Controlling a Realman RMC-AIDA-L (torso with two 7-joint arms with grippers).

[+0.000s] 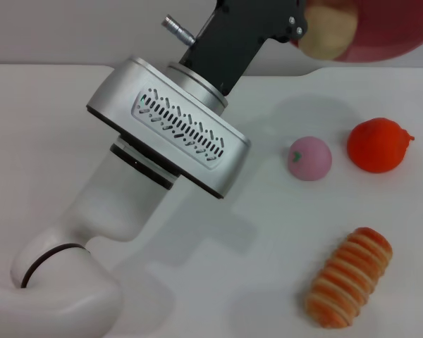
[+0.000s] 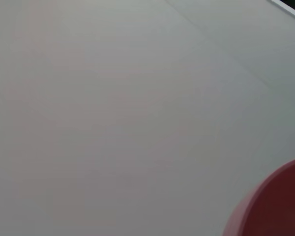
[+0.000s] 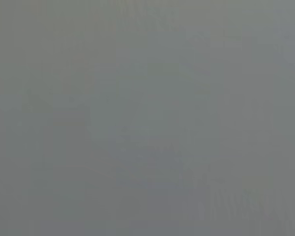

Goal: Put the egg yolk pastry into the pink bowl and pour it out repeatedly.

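The left gripper [image 1: 296,24] is tilting the pink bowl [image 1: 388,32], finger state unclear; the egg yolk pastry [image 1: 329,32] is sitting at its lip; tipping slowly should roll it out.

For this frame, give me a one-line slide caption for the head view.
Left gripper holds the tilted pink bowl aloft, pastry at its rim, above the table.

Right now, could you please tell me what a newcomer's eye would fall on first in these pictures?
The left arm's big silver-and-black wrist housing fills the middle of the head view, reaching up to the glossy pink plastic bowl, which is tipped at the top right corner with the pale beige dome-shaped pastry showing at its mouth. On the white table below lie a small pink ball, a round orange-red fruit and a long orange-striped bread roll.
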